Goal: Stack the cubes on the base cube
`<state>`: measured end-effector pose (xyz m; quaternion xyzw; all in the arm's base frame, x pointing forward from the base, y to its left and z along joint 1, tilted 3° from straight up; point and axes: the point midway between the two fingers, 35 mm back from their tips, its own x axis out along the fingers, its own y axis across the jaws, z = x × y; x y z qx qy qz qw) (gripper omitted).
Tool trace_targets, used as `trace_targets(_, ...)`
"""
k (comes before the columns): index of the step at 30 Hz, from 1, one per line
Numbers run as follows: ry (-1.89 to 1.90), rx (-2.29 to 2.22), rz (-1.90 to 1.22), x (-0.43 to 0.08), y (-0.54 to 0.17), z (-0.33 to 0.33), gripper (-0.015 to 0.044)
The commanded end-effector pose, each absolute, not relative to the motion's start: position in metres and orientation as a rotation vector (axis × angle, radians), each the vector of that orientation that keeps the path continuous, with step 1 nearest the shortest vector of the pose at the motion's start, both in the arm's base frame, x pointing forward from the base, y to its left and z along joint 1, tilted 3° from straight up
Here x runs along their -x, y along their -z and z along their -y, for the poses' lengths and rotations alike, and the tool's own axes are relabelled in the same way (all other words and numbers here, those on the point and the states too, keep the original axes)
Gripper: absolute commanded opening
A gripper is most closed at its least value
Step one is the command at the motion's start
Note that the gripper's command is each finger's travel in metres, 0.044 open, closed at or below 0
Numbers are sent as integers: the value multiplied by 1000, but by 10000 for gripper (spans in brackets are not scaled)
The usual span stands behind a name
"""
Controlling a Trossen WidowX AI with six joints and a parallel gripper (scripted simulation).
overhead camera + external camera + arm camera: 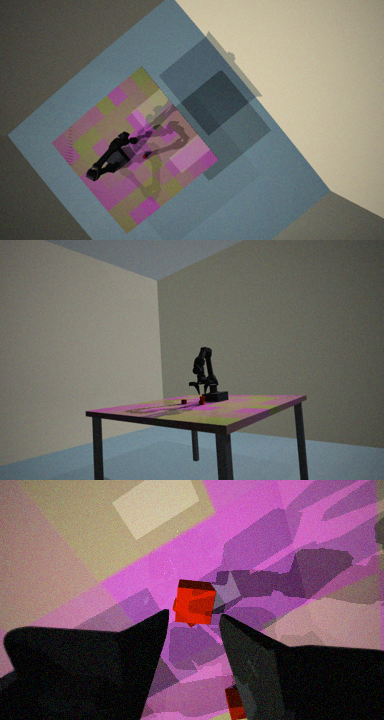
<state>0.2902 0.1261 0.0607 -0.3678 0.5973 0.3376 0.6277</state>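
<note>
A red loose cube [202,397] [196,599] sits on the fixed base cube [201,403] and looks slightly offset to the right in the exterior view. Only small corners of the base cube show around it in the wrist view. My gripper [201,394] [194,616] is open, its fingertips apart just above the upper cube, with space on both sides of it in the wrist view. The other loose cube [144,156] [184,401] [235,704] stands apart on the table, partly behind a finger in the wrist view. The stack shows just beside the arm in the top view.
The patchwork table [169,186] [243,418] has an edge all around. The arm's dark base block [217,396] stands just right of the stack in the exterior view. Arm shadows cross the table and dim the cubes' surroundings.
</note>
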Motion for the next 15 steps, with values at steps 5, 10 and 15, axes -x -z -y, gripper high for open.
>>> trace_targets(5, -800, 873, -1359, -298, -67, -98, 265)
trace_targets(10, -838, 918, -1343, -305, -77, -57, 265)
trace_targets(15, -875, 963, -1327, -306, -86, -16, 265)
